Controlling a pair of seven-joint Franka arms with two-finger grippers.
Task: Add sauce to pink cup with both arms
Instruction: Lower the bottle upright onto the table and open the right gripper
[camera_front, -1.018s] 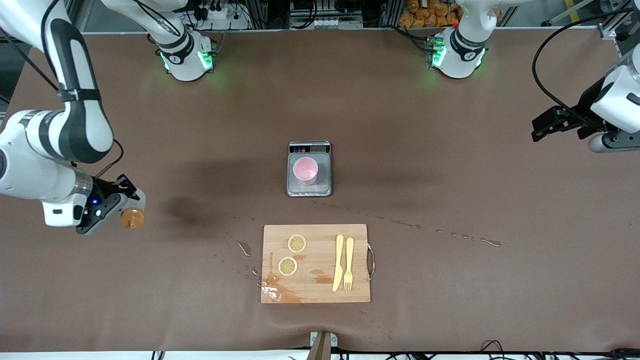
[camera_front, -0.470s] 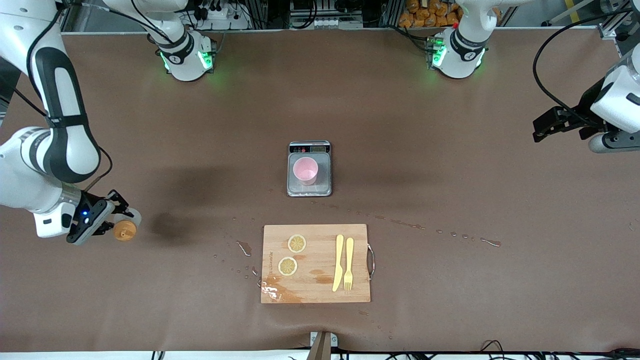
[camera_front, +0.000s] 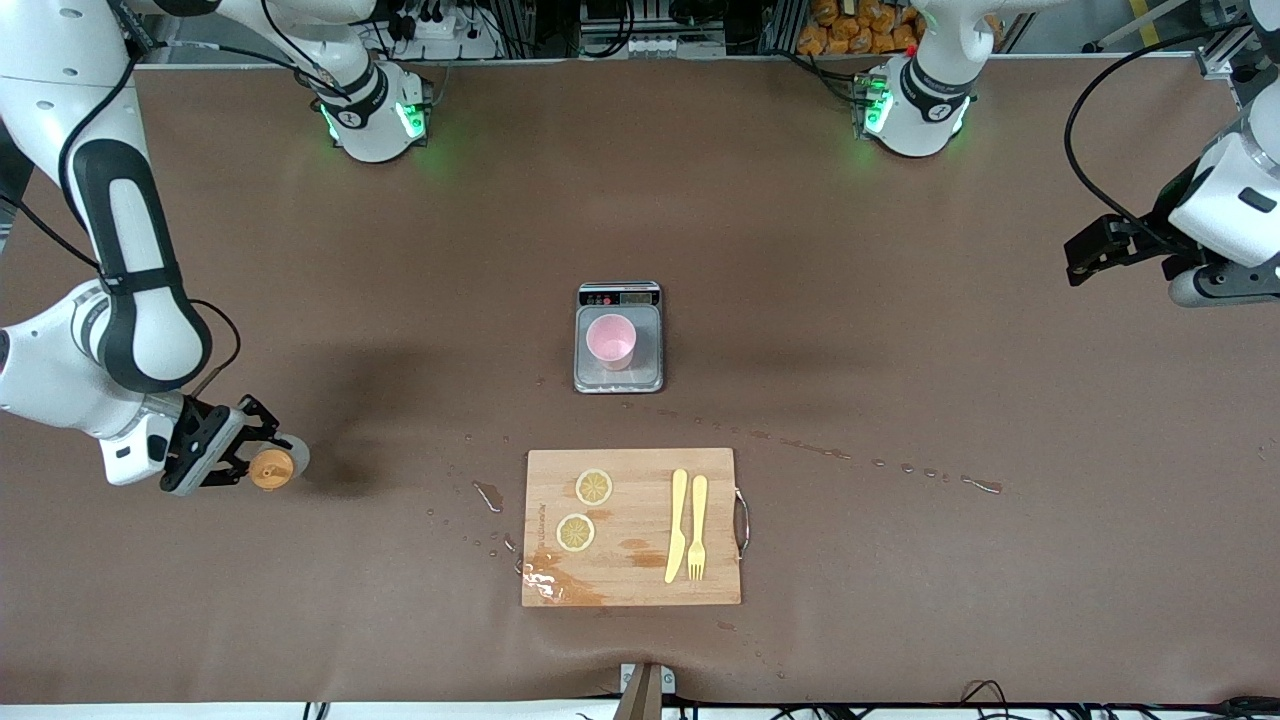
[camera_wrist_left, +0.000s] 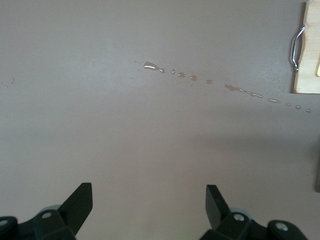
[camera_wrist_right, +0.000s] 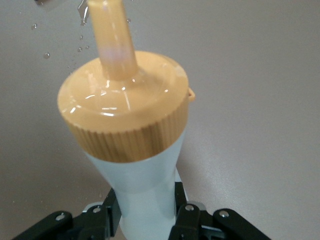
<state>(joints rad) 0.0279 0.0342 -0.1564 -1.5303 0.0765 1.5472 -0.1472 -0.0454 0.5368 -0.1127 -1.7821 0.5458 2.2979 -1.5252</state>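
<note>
The sauce bottle (camera_front: 272, 468), translucent white with an orange nozzle cap, is held by my right gripper (camera_front: 250, 458) low over the table at the right arm's end. In the right wrist view the fingers (camera_wrist_right: 187, 217) press both sides of the bottle's body (camera_wrist_right: 145, 195), cap pointing away. The pink cup (camera_front: 610, 340) stands upright on the grey scale (camera_front: 620, 378) at the table's middle, well apart from the bottle. My left gripper (camera_front: 1085, 250) is open and empty above the table at the left arm's end; its wrist view shows its spread fingers (camera_wrist_left: 149, 192) over bare table.
A wooden cutting board (camera_front: 632, 590) lies nearer the front camera than the scale, with two lemon slices (camera_front: 594, 487), a yellow knife (camera_front: 677, 525) and fork (camera_front: 697, 525). Liquid drops (camera_front: 900, 467) trail across the table. The board's metal handle (camera_wrist_left: 296, 47) shows in the left wrist view.
My right gripper has carried the sauce bottle down closer to the table and a little toward the front camera, and its shadow has drawn in beside it. The left arm has hardly moved.
</note>
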